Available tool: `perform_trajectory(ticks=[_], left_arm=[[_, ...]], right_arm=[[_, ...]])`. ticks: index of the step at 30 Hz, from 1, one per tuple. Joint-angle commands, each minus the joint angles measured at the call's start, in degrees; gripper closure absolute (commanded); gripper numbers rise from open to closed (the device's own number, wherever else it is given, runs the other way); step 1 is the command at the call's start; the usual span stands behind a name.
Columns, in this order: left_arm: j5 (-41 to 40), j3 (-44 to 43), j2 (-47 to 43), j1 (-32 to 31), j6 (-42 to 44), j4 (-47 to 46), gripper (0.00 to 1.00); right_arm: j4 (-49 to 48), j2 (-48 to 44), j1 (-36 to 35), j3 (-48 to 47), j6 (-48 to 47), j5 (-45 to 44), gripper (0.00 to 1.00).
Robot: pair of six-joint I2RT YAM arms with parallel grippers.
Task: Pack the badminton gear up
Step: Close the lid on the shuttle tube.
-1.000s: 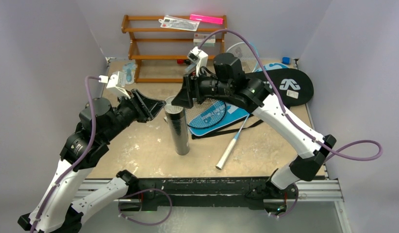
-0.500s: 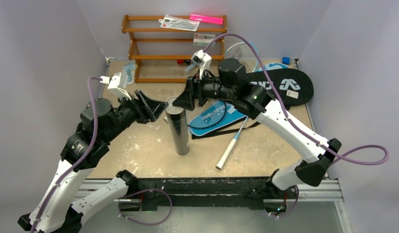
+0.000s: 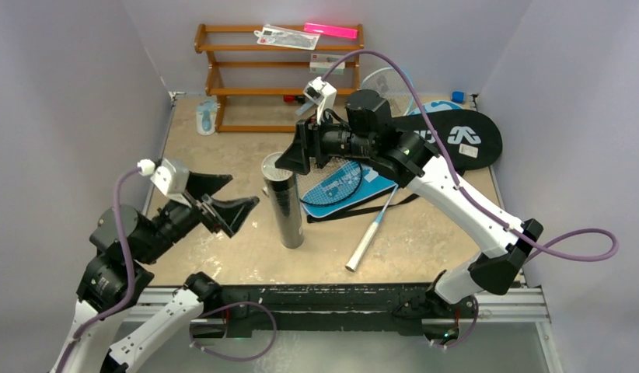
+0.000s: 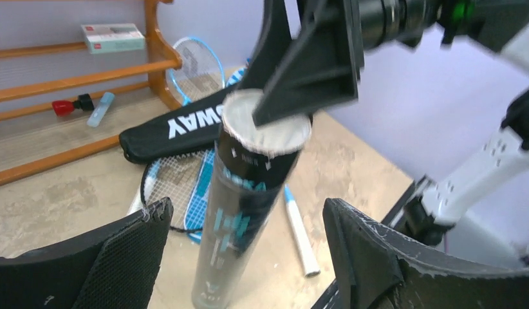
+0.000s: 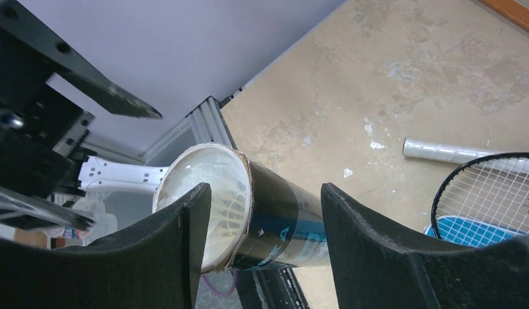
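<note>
The long black tube (image 3: 285, 208) stands upright in the middle of the table, its open top showing white shuttlecock feathers (image 5: 213, 193). My right gripper (image 3: 289, 159) hovers open just over that top, one finger on each side of the rim (image 5: 265, 193). My left gripper (image 3: 244, 191) is open to the left of the tube and clear of it, with the tube (image 4: 239, 212) seen beyond its spread fingers. A light-blue racket (image 3: 343, 180) lies right of the tube on a blue cover, its white handle (image 3: 367, 241) pointing toward me. The black racket cover (image 3: 456, 136) lies at the back right.
The brown wooden rack (image 3: 254, 92) stands at the back, with a pink bar (image 3: 332, 31) and clear packets on top. Another racket head (image 3: 386, 80) leans by the rack. A small light-blue object (image 3: 205, 116) lies at the rack's left foot.
My left gripper has opened wide and drawn back from the tube, leftward and toward the near edge. The right gripper still hangs over the tube's top.
</note>
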State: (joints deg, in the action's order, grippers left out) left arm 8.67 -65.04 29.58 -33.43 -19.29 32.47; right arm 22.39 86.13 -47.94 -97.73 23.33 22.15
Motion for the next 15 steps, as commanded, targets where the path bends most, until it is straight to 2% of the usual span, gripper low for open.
perform_trajectory(ticks=[1,3,6,12,15], left_arm=[[10.1,8.7,-3.9,0.0,11.0,-5.2,0.14],[13.3,13.2,-5.5,0.0,13.6,-8.5,0.14],[12.4,18.9,-6.0,0.0,13.8,-12.9,0.13],[13.2,28.5,-2.5,0.0,7.8,-26.8,0.11],[11.4,31.3,-1.8,-0.1,7.7,-31.0,0.11]], right_arm=[[7.9,1.9,0.2,1.1,-2.0,-1.8,0.36],[7.6,1.8,0.3,1.4,-1.9,-1.7,0.36],[7.6,1.6,0.2,1.6,-1.8,-1.7,0.36],[7.9,1.1,0.3,1.8,-2.0,-1.9,0.36],[8.2,1.3,0.3,2.0,-2.1,-2.0,0.36]])
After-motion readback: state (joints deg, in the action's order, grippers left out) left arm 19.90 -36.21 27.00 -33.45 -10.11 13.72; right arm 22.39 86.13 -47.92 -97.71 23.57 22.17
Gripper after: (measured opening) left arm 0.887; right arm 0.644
